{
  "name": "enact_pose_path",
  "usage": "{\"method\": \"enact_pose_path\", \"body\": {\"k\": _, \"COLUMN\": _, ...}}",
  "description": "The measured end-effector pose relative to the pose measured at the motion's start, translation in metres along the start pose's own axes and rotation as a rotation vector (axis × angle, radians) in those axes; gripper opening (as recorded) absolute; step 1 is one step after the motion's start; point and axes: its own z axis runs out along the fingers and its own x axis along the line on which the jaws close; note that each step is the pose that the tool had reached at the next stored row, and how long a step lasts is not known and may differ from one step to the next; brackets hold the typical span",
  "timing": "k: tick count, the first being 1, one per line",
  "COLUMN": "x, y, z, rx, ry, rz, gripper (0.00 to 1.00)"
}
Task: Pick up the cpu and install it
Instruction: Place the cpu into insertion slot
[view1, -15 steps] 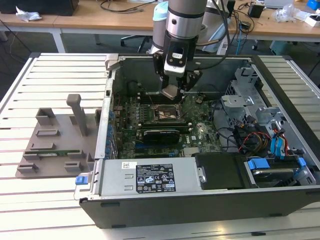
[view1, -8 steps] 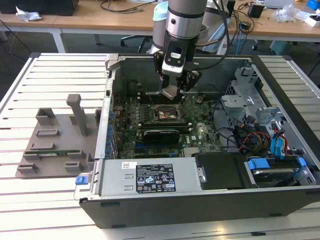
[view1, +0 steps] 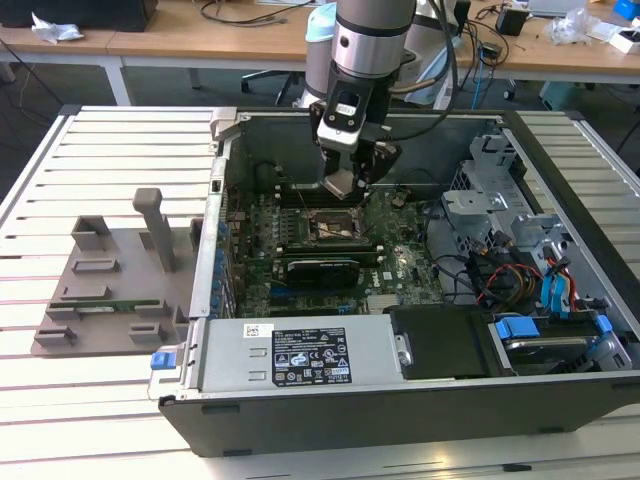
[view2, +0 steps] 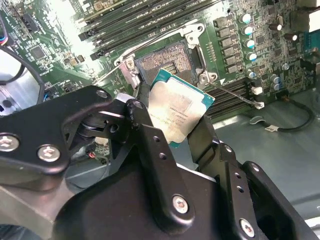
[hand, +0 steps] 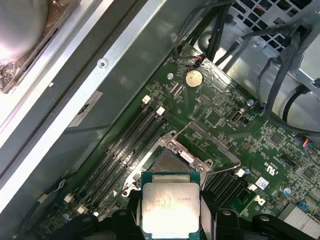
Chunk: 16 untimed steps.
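My gripper (view1: 343, 182) is shut on the cpu (view1: 339, 186), a flat square chip with a silvery top and a green edge. It hangs tilted just above the open motherboard socket (view1: 335, 226) inside the computer case. In both wrist views the black fingers (view2: 148, 131) (hand: 129, 212) clamp two opposite edges of the cpu (view2: 172, 111) (hand: 171, 201). The socket (view2: 170, 59) (hand: 164, 161) lies bare right beyond the chip, and its metal load plate (hand: 211, 144) is swung open. The chip is not touching the socket.
Memory slots (hand: 125, 150) run beside the socket. Cables and drive cages (view1: 510, 240) crowd the case on the exterior view's right, and a power supply (view1: 300, 355) sits at the front. A grey fixture (view1: 110, 270) stands on the slatted table, on the exterior view's left.
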Motion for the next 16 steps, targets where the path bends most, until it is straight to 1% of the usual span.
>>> {"method": "enact_pose_path", "body": {"k": 5, "x": 0.0000, "y": 0.0000, "z": 0.0000, "rx": 0.0000, "ry": -0.0005, "rz": 0.044, "gripper": 0.55}}
{"method": "enact_pose_path", "body": {"k": 16, "x": 0.0000, "y": 0.0000, "z": 0.0000, "rx": -0.0003, "ry": -0.0009, "rz": 0.112, "gripper": 0.55}}
